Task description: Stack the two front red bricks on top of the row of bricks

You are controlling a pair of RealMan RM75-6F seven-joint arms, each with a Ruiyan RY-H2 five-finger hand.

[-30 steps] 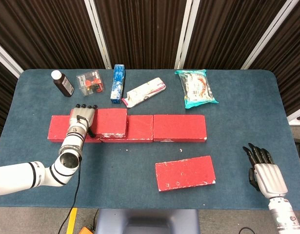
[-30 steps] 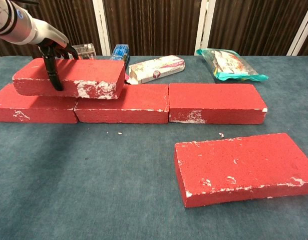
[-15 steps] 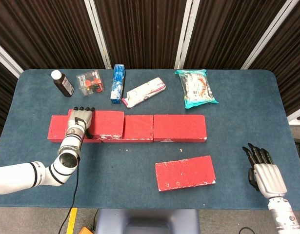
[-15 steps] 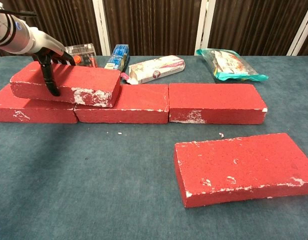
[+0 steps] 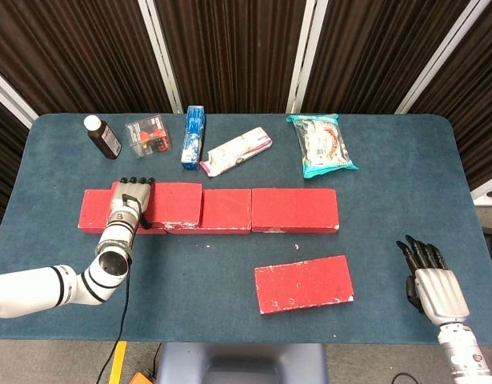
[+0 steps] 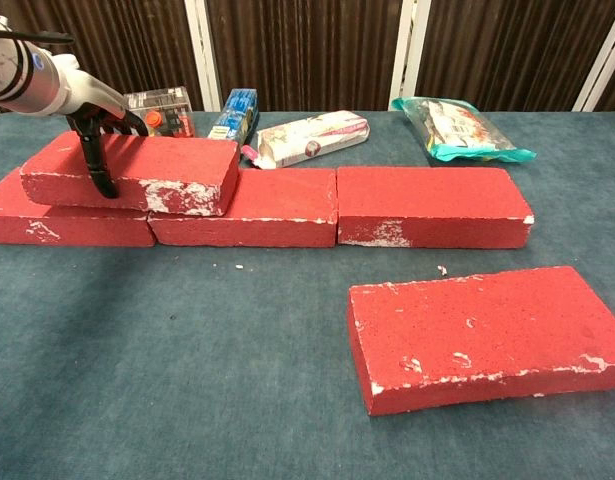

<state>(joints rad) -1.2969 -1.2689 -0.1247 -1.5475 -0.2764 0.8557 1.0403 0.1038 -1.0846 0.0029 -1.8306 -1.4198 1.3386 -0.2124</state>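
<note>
- On the row of three bricks, at its left end, lies a stacked brick; the left hand holds it, fingers curled over its back face and thumb on its front face.
- Nearer the front of the desk, a loose brick lies flat, well apart from the row.
- Right hand hovers at the desk's right front corner, fingers apart, holding nothing.

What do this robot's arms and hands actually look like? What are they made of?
Both arms are glossy white tubes with black rings at the joints. The left hand has a silvery metal back, black fingers and a thin black cable trailing down. The right hand matches: silver-grey back and black fingers.
</note>
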